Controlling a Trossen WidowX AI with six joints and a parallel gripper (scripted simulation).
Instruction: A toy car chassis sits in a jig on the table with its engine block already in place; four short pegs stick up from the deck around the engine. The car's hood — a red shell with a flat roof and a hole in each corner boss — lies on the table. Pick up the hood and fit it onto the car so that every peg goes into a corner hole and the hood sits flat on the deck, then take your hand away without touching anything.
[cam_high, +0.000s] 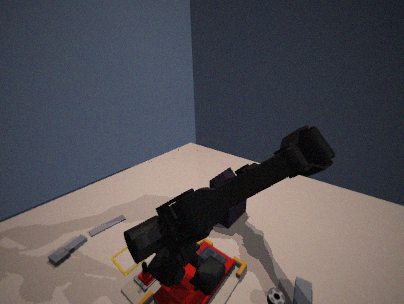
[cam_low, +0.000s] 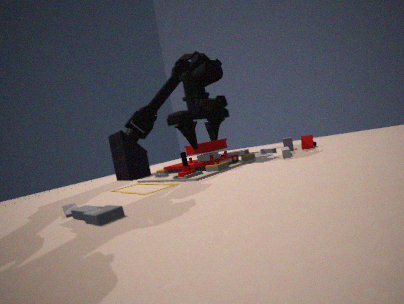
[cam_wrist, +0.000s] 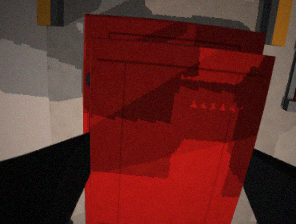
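The red hood (cam_low: 206, 147) (cam_wrist: 150, 160) is held between the two fingers of my gripper (cam_low: 205, 142), roof up. In the exterior view it hangs just above the grey engine block (cam_low: 207, 157), and a narrow gap seems to show. The red chassis (cam_low: 172, 167) lies below in the jig with orange corners (cam_high: 241, 265) (cam_low: 217, 166). Short red pegs show in the exterior view near the engine. In the wrist view the hood hides the engine and all pegs, so hole and peg alignment cannot be seen. In the top view the fingers cover much of the deck.
A red piece with a black post (cam_high: 145, 277) (cam_low: 186, 171) stands beside the chassis, near a yellow outline (cam_high: 118, 267) (cam_low: 145, 193). A grey stepped block (cam_high: 68, 250) (cam_low: 98, 214) lies farther off. A wheel (cam_high: 275, 296) and a grey plate (cam_high: 303, 290) are across the jig. A red block (cam_low: 307, 142) stands far right.
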